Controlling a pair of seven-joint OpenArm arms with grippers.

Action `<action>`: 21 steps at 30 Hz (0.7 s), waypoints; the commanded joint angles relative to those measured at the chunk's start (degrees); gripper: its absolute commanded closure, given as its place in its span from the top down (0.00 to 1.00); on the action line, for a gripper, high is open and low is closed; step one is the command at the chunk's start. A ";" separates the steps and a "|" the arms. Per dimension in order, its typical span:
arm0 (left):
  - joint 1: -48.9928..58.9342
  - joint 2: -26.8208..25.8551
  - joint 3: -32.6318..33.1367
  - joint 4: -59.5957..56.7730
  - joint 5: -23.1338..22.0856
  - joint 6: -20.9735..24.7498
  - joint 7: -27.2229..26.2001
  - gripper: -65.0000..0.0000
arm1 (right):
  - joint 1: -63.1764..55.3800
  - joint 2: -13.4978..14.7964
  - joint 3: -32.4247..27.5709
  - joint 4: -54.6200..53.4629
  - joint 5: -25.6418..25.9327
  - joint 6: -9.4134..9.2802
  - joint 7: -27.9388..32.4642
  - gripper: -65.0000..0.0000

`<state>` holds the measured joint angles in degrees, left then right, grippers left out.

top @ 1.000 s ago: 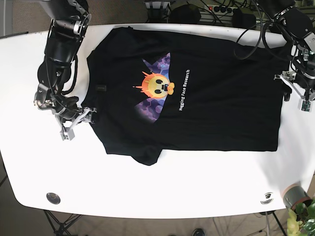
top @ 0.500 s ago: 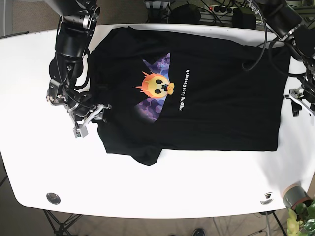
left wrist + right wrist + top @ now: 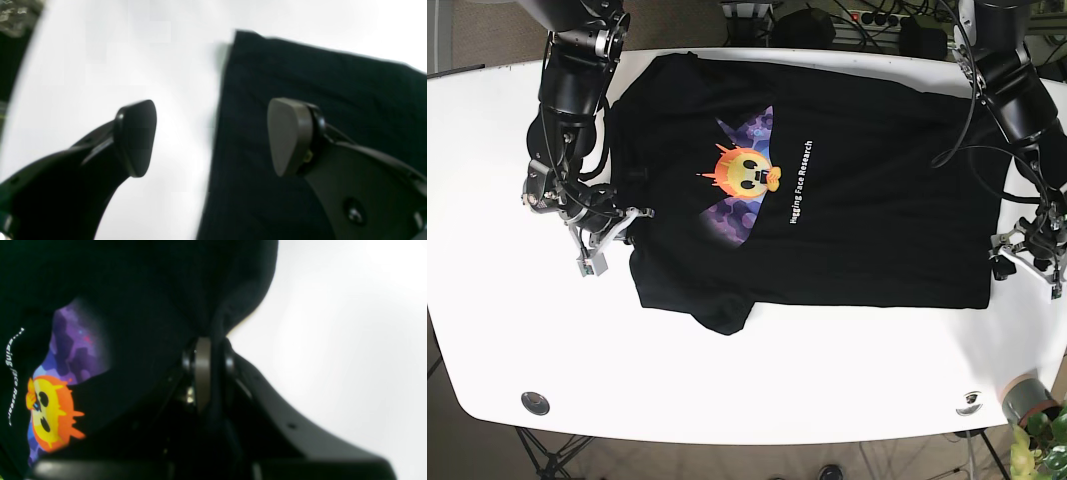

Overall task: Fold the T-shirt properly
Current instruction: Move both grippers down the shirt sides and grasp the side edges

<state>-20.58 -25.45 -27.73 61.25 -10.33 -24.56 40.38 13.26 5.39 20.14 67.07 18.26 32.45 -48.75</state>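
A black T-shirt with an orange-and-purple print lies spread flat on the white table, collar toward the left of the base view. My right gripper sits at the shirt's left edge. In the right wrist view that gripper is shut, with a fold of the T-shirt pinched between its pads. My left gripper is at the shirt's lower right corner. In the left wrist view it stands open, straddling the hem of the T-shirt. One finger is over cloth, the other over bare table.
A small potted plant stands at the table's front right corner. Two round metal grommets are set near the front edge. Cables and gear lie behind the table's far edge.
My left gripper has travelled down the shirt's right edge to its lower corner. My right gripper has moved right onto the shirt's left edge and holds cloth there.
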 commanded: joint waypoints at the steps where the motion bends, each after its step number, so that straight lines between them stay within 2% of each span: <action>1: -2.94 -1.58 0.87 -4.68 -0.44 0.25 -4.29 0.76 | 0.59 0.37 0.03 0.58 -0.99 -0.23 -1.40 0.04; 6: -4.70 -2.55 1.75 -13.65 -0.35 0.34 -10.18 0.76 | 0.59 0.37 0.12 0.58 -0.99 -0.23 -1.23 0.04; 9: -4.87 -2.81 4.38 -17.78 -0.44 0.34 -12.82 0.76 | 0.59 0.37 0.03 0.58 -0.81 -0.23 -0.08 0.04; 13: -6.10 -2.81 8.25 -20.42 -0.71 0.16 -13.52 0.76 | 0.59 0.37 0.12 0.58 -0.90 -0.23 0.09 0.04; 21: -6.63 -1.32 8.60 -24.37 -0.71 -0.28 -13.35 0.76 | 0.59 0.19 0.21 0.58 -0.55 -0.23 0.09 0.04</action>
<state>-25.87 -26.35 -19.00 36.97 -10.98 -24.71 26.65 13.13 5.26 20.32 67.07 18.33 32.45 -47.99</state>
